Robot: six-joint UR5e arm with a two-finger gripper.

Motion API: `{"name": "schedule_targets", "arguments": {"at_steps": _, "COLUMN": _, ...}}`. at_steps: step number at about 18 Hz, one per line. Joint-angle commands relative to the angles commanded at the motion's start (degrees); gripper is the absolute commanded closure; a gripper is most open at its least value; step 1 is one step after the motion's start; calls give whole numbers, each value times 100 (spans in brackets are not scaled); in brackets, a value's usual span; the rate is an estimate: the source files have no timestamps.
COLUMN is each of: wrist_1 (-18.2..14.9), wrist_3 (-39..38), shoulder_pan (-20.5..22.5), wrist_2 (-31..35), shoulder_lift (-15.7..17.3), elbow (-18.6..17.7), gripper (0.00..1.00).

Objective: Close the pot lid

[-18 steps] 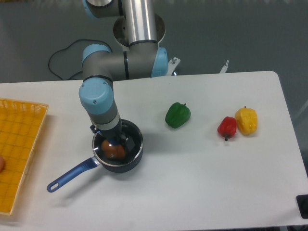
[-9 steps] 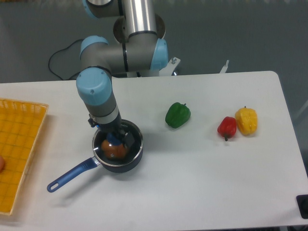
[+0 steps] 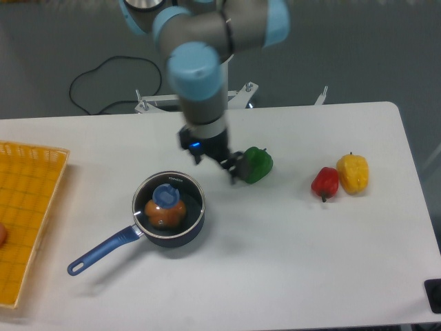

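Note:
The pot [image 3: 195, 222], dark with a long blue handle [image 3: 103, 250], stands left of the table's middle. The pot lid [image 3: 166, 195] lies flat on its rim, blue knob up. Through the glass an orange-brown rounded thing shows inside. My gripper [image 3: 216, 165] hangs above the table to the upper right of the pot, apart from it, close beside the green pepper. It is open, with nothing between its fingers.
A green pepper [image 3: 258, 164] lies just right of the gripper. A red pepper [image 3: 325, 182] and a yellow pepper [image 3: 353, 172] sit at the right. A yellow basket [image 3: 24, 214] takes the left edge. A dark object [image 3: 434, 295] sits at the bottom right corner.
The gripper has let go of the lid knob, risen and swung right towards the green pepper. The lid stays on the pot.

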Motion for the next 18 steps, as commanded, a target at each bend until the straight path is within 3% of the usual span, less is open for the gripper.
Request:
{"name": "schedule_targets", "arguments": {"at_steps": 5, "wrist_1": -150, "wrist_3": 1527, "shoulder_pan": 1125, "wrist_2": -26, "shoulder_lift": -96, "elbow": 97, "gripper": 0}}
{"name": "schedule_targets", "arguments": {"at_steps": 10, "wrist_1": -115, "wrist_3": 3410, "shoulder_pan": 1883, "wrist_2": -35, "shoulder_lift": -684, "elbow": 536, "gripper": 0}}
{"name": "schedule_targets", "arguments": {"at_steps": 14, "wrist_1": -45, "wrist_3": 3624, "shoulder_pan": 2015, "wrist_2": -27, "shoulder_lift": -1194, "elbow": 844, "gripper": 0}}
{"name": "schedule_targets", "arguments": {"at_steps": 18, "wrist_1": 70, "wrist_3": 3588, "shoulder_pan": 2094, "wrist_2": -35, "shoulder_lift": -1283, "elbow": 880, "gripper": 0}}
